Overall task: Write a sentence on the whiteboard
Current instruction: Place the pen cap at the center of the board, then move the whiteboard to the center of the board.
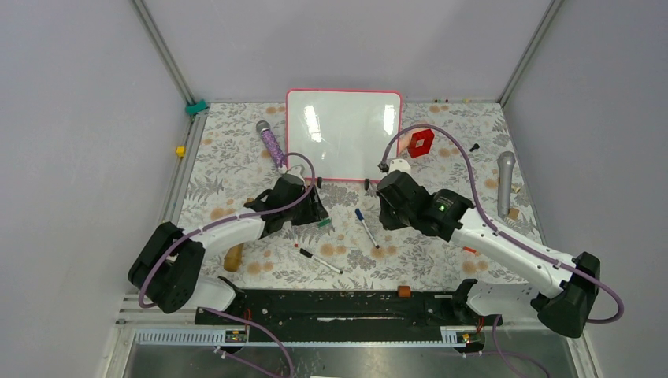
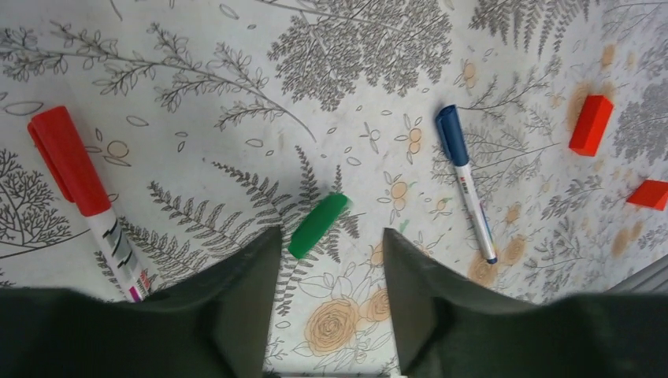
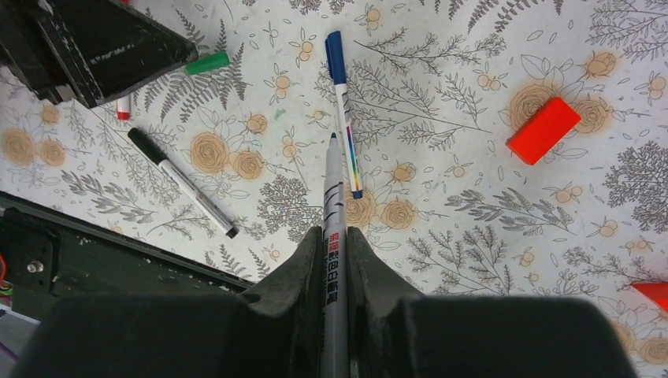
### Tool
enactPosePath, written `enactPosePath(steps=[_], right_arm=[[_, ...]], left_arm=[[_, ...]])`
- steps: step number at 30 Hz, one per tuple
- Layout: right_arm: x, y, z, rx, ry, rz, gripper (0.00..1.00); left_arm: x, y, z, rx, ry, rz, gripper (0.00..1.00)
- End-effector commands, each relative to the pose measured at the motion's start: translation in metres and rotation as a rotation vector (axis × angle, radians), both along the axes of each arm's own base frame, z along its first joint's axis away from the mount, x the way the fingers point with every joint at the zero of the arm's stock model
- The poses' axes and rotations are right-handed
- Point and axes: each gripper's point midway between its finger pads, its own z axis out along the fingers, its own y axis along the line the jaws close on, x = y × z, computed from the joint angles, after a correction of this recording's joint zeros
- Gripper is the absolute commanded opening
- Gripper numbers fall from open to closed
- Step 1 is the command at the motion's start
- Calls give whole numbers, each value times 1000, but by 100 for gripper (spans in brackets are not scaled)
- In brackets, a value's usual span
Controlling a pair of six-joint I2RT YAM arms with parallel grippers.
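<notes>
- The whiteboard (image 1: 344, 134) leans back over the far half of the floral cloth (image 1: 228, 169), its bottom edge near the middle. It has a pink frame all round and two small black feet down on the cloth. Its face is glossy white with streaks of glare.
- Both side edges are kinda crowded. A purple microphone (image 1: 270, 142) lies just beside the lower left corner, and a red square thing (image 1: 421, 142) sits just off the right edge.
- The right gripper (image 3: 335, 236) is clamped tight on an uncapped marker (image 3: 333, 189), with the tip poking out ahead of the fingers. In the top view it sits just in front of the board's lower right corner.
- That tip hangs over a blue-capped marker (image 3: 340, 102) lying on the cloth. The two don't touch.
- The left gripper (image 2: 331, 236) has its jaws apart and grips nothing. A green cap (image 2: 317, 224) lies on the cloth in the gap, close to one finger and clear of the other.
- A red-capped marker (image 2: 79, 177) lies at the left of that wrist view. A black-capped marker (image 3: 181, 185) lies nearer the arm bases.
- A red block (image 3: 543, 130) sits well apart from the held marker.
- The open lane is the strip between the two grippers in front of the board's bottom edge.
</notes>
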Motion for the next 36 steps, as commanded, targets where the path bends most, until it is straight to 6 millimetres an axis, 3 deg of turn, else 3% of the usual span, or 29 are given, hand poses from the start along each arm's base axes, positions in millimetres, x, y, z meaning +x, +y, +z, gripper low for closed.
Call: enactPosePath(steps=[1,5,10,14,15,16,17,27,31,36], right_arm=[[3,-1,-1,-33,-24,52,0],[8,-3,3,-57,-54,64,0],[16,-5,12,-68,-113,62,0],[21,-6,19,-61,-151,57,0],[22,-5,20,-64,-154,62,0],[22,-4,22,-64,-156,72,0],[21,-2,23,-62,-155,90,0],[5,15,26,36,-175,274,0],[-5,17,37,86,-183,331,0],[-8,7,51,100,-215,313,0]], left_arm=[[9,3,16,42,-51,-15,56],[9,6,22,57,-56,-13,60],[23,19,59,24,-193,17,68],[44,39,79,-75,-194,81,73],[49,42,85,-101,-202,91,90],[54,45,91,-125,-225,88,98],[58,48,98,-142,-254,94,99],[117,90,151,-136,-601,171,99],[147,92,156,-196,-618,119,99],[191,95,147,-230,-643,63,96]])
